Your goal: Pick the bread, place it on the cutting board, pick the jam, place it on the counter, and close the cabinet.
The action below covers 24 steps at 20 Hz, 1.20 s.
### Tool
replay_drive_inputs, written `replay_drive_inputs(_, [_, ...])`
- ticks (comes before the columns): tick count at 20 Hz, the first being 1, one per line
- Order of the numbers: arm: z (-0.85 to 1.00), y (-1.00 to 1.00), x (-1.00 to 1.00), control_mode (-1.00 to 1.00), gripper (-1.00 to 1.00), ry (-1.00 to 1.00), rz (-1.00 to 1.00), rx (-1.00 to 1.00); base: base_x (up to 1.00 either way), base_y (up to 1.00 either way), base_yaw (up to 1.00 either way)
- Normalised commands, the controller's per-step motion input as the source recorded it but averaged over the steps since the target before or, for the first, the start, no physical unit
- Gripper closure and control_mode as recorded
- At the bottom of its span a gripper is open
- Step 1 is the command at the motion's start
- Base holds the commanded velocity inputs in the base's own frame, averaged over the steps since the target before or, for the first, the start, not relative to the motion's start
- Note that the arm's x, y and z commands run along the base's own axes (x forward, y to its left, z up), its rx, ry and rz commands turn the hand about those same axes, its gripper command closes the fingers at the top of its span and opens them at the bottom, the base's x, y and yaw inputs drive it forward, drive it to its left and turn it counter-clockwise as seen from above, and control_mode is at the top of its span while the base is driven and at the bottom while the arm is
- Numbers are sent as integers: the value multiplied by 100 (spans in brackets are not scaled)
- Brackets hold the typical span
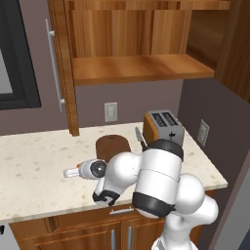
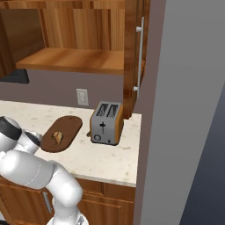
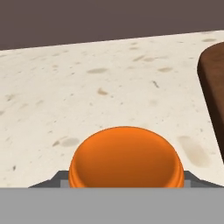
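Pale cream stone with brown speckles makes the worktop, which runs along a dull purple-grey wall over wooden drawers. In the hand view the jam is very close: a jar with an orange lid, smooth and rounded, sitting between the two dark fingers, whose tips show at both sides of it. The fingers seem closed against the jar, low over the worktop, just left of the cutting board. This dark brown oval board lies flat, and the bread rests on it, a small piece with tan spots. Right of the board stands a silver and orange toaster. Above, the cabinet is open, with its two doors swung out to the left and right and a bare wooden shelf inside. The robot's own white arm hides much of the board in the left base view.
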Motion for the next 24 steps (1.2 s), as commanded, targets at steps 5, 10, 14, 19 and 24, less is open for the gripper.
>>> replay_drive_inputs(5, [0,0,0,-100,-100,0,0,0,0,0,0])
replay_drive_inputs(10, [0,0,0,-100,-100,0,0,0,0,0,0])
replay_drive_inputs(14, [0,0,-2,-100,-100,0,0,0,0,0,0])
replay_drive_inputs(19, [0,0,-26,-100,-100,0,0,0,0,0,0])
replay_drive_inputs(24, [4,0,-29,-100,-100,0,0,0,0,0,0])
